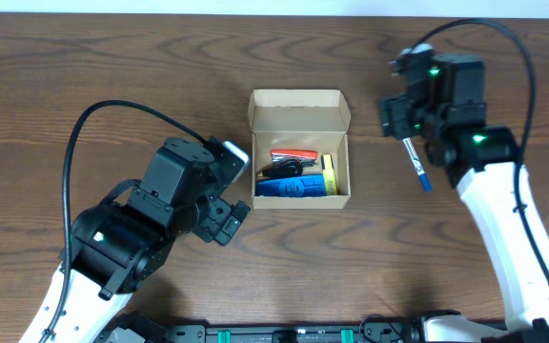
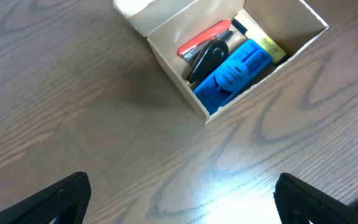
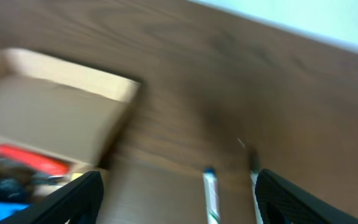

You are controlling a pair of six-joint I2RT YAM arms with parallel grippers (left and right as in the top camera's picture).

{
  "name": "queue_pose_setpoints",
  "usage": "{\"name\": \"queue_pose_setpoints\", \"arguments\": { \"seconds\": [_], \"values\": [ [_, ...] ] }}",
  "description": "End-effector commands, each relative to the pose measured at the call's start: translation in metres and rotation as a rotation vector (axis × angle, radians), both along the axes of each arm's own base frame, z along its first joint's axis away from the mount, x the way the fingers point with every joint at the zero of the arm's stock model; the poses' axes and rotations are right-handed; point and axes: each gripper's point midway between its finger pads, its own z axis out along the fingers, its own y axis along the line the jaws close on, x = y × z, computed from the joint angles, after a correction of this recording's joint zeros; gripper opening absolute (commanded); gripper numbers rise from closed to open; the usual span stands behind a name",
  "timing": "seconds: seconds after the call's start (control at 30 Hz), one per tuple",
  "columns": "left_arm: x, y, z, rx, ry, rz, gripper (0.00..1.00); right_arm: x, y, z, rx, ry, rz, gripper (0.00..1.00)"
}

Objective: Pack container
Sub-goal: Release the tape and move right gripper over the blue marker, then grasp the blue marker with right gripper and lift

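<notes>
Overhead view, near edge first: the left gripper sits over the wood table, just beside the left wall of the box, apart from it and not touching. Its fingers are spread wide with nothing between them. The left wrist view confirms this: the left gripper shows one black finger in each lower corner with bare table between, and the box is ahead of it, up and to the right. The box is a small tan cardboard one near the table's middle, between the two arms. It is open, and the lid flap stands up on the far side. Inside are a blue item along the near wall, a black item and a red item behind it, and a yellow item against the right wall. Right of the box and well apart from it, a pen lies on the table, its blue end pointing to the near side. Its far end runs under the right gripper, which is farther back. The right wrist view is blurred. The right gripper is spread wide, the pen lies on the wood between the fingers with neither finger touching it, and the box is off to the left.
</notes>
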Motion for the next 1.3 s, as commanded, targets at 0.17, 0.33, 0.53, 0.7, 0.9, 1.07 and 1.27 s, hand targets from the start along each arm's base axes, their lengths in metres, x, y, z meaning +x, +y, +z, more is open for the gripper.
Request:
{"name": "queue_pose_setpoints", "arguments": {
  "seconds": [0.17, 0.33, 0.53, 0.7, 0.9, 1.07, 1.27],
  "values": [
    [0.0, 0.001, 0.001, -0.003, -0.002, -0.003, 0.95, 0.006, -0.055, -0.078, 0.044, 0.216, -0.264, 0.81],
    [0.0, 0.001, 0.001, -0.003, -0.002, -0.003, 0.95, 0.008, -0.064, -0.123, 0.022, 0.319, -0.291, 0.8],
    [0.0, 0.001, 0.001, -0.003, -0.002, -0.003, 0.95, 0.004, -0.075, -0.169, 0.014, 0.429, -0.307, 0.76],
    [0.0, 0.001, 0.001, -0.003, -0.002, -0.003, 0.95, 0.004, -0.074, -0.195, 0.042, 0.481, -0.284, 0.72],
    [0.0, 0.001, 0.001, -0.003, -0.002, -0.003, 0.95, 0.005, -0.066, -0.213, 0.044, 0.511, -0.195, 0.68],
    [0.0, 0.001, 0.001, -0.003, -0.002, -0.003, 0.95, 0.002, -0.063, -0.226, 0.049, 0.543, -0.173, 0.57],
    [0.0, 0.001, 0.001, -0.003, -0.002, -0.003, 0.95, 0.005, -0.064, -0.227, 0.048, 0.533, -0.173, 0.43]
  ]
}}
